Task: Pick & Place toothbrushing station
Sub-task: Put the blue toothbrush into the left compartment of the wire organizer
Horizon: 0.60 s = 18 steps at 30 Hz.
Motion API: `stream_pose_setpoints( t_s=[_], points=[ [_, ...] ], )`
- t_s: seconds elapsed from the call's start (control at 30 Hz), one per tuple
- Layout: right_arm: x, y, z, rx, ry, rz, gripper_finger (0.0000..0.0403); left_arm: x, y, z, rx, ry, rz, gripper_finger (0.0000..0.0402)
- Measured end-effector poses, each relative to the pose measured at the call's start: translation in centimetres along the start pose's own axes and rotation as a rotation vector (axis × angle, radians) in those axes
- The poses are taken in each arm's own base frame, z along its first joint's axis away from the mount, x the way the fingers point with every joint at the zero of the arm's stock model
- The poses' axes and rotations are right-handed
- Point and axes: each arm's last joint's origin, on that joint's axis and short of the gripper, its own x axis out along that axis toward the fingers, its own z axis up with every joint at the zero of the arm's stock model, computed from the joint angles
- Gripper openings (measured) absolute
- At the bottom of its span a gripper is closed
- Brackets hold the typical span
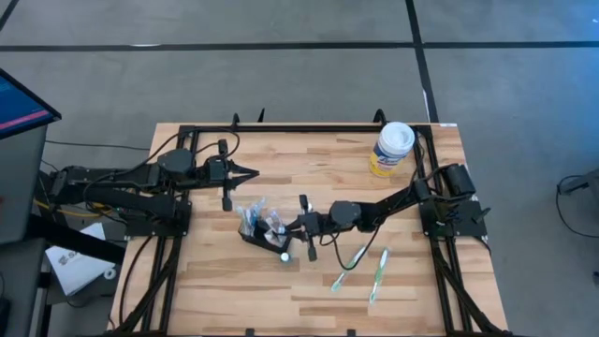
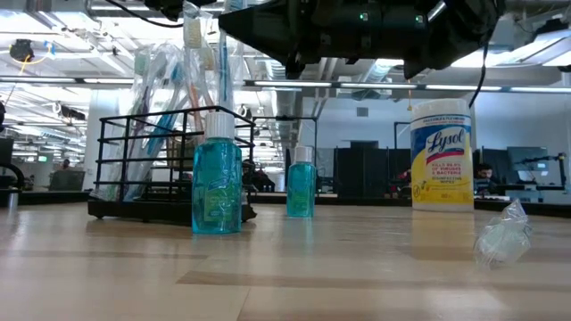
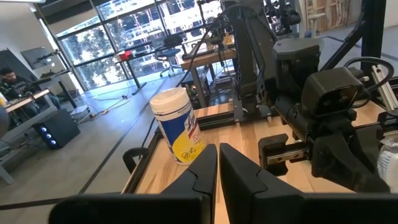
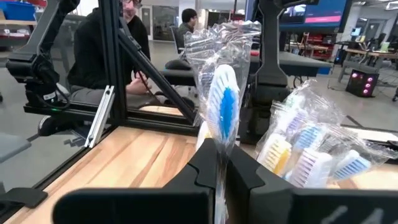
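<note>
While the right gripper [image 4: 219,163] is clamped on a wrapped toothbrush [image 4: 222,112] right at the toothbrushing station [image 1: 262,227] mid-table, crinkly film could slip or snag a slot and tip the rack; farther off, the left gripper [image 1: 251,172] waits closed and empty near the table's far edge
</note>
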Motion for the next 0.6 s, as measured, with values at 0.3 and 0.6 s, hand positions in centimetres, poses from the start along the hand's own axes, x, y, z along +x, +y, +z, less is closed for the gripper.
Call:
stream_pose_setpoints(
  t_s=[0.3,0.6],
  points=[
    [0.0,0.0,-0.3,-0.009,0.036,0.013,0.0014,0.0,0.0,0.0,0.000,0.000,0.000,0.0012],
    [0.1,0.1,-1.4,-0.020,0.043,0.013,0.0030,0.0,0.0,0.0,0.000,0.001,0.000,0.0012]
  ],
)
